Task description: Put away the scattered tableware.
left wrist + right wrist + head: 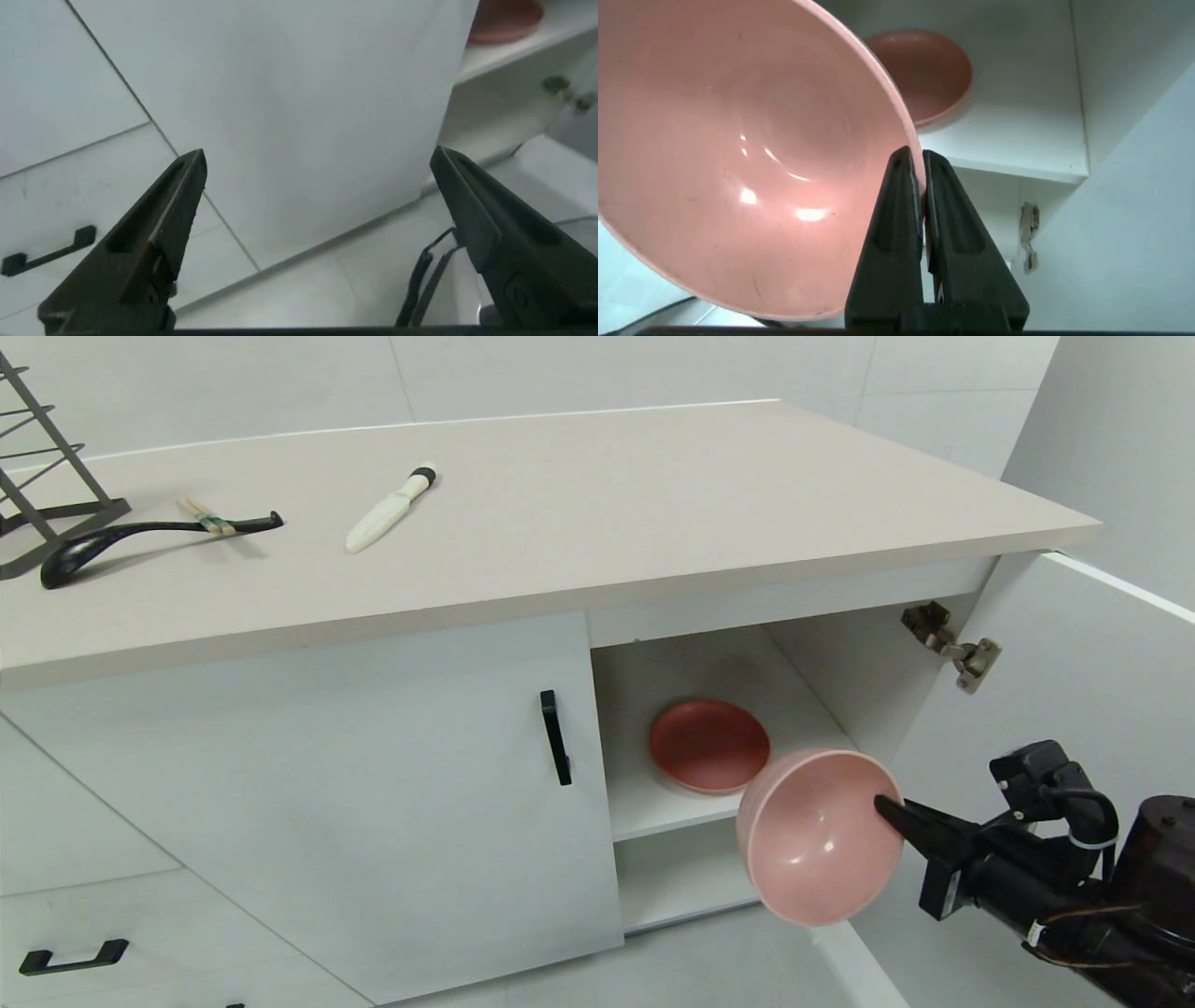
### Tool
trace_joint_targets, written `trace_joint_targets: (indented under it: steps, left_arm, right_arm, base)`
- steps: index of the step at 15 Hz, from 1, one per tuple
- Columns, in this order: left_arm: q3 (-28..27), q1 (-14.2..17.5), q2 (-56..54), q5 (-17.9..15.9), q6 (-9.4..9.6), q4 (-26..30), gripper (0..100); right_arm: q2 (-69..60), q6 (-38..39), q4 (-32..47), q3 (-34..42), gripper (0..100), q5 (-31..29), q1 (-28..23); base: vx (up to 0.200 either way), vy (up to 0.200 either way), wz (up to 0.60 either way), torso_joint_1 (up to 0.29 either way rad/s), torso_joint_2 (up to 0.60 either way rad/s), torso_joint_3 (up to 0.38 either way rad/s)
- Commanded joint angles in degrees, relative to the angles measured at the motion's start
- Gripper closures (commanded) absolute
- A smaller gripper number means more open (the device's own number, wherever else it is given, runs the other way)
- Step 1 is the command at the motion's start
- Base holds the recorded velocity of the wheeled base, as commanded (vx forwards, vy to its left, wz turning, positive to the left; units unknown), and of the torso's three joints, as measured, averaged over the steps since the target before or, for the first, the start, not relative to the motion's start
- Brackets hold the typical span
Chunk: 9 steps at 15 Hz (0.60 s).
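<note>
Above gripped bowl (812, 840), ladle (140, 530) on counter (653, 504)

The bowl (817, 840) hangs before the cabinet (840, 653); plate (709, 745) lies on its shelf (644, 803) (ladle (140, 537), knife (387, 511) on counter (653, 504) above).

Counter (653, 495): beige slab.
Wall (233, 383): white tiles behind counter.
Cabinet (327, 784): white, under counter, right door (1074, 709) open.

glossy pink bowl (812, 840), matt beige countertop (653, 504)
</note>
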Motion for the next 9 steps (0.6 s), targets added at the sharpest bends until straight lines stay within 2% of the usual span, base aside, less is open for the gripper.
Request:
trace_joint_targets:
  steps: [1, 2, 4, 5, 6, 9]
  left_arm:
    - [-0.1, 0.5, -3.6, 2.7, 0.35, -1.2, 0]
    - [0.1, 0.4, -3.6, 5.3, 0.79, -0.5, 0]
    - [0.3, 0.4, -3.6, 5.4, -2.11, 0.7, 0]
    - [0.2, 0.5, -3.6, 5.8, -2.38, 4.4, 0]
    - [0.3, 0.5, -3.6, 5.7, -2.02, 2.5, 0]
    - [0.3, 0.4, -3.6, 5.3, -1.85, 3.0, 0]
  right_arm:
    - [3.1, 0.0, -0.1, -1.9, 100, 0.0, -0.3]
    - [5.1, 0.2, -0.1, -2.6, 100, 0.0, -0.7]
    - [10.2, 0.4, -0.1, -5.4, 100, -0.1, -1.7]
    - [11.9, 1.0, -0.1, -8.0, 100, -0.1, -2.1]
    - [13.0, 1.2, -0.1, -10.2, 100, -0.1, -3.1]
    - [15.5, 1.0, -0.1, -11.8, 100, -0.3, -3.1]
  base:
    - [0.0, 0.0, 0.0, 0.0, 0.0, 0.0]
    - [0.0, 0.0, 0.0, 0.0, 0.0, 0.0]
    - [0.0, 0.0, 0.0, 0.0, 0.0, 0.0]
    - [0.0, 0.0, 0.0, 0.0, 0.0, 0.0]
    - [0.0, 0.0, 0.0, 0.0, 0.0, 0.0]
    - [0.0, 0.0, 0.0, 0.0, 0.0, 0.0]
